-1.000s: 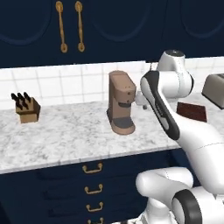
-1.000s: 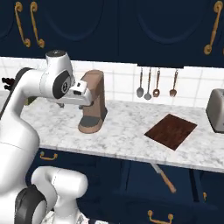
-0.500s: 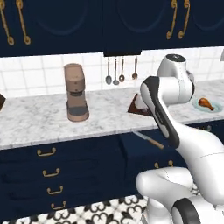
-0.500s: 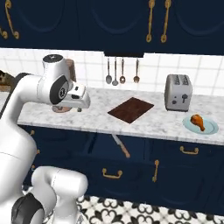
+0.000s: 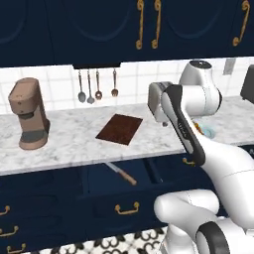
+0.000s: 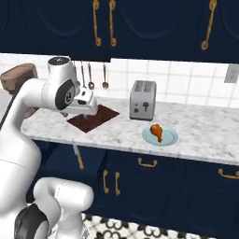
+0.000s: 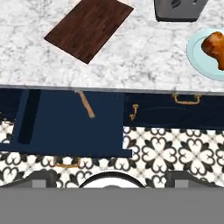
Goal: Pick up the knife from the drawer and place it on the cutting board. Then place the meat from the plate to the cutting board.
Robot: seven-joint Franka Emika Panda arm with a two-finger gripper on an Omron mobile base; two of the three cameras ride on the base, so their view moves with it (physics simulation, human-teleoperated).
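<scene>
Clearly the risk lies in the reach down: the knife (image 5: 120,173) lies flat in the open drawer (image 5: 124,186), its tan handle toward the drawer front and its blade running back under the counter lip, so a descent that comes in too steep could knock the hand against the marble edge, or pinch the slim handle off-centre and let it swivel or slip. In the hand view the knife sits at about 10 o'clock from centre, with the cutting board (image 7: 89,27) farther up toward 12 and the plate (image 7: 197,54) with the meat (image 7: 214,46) at 2 o'clock. The gripper (image 7: 112,186) hangs high above the floor with its fingers spread wide and nothing between them. Compared with half a second ago, the base views have slid along the counter, so the toaster (image 6: 142,99) and plate now sit near the middle of the right base view.
</scene>
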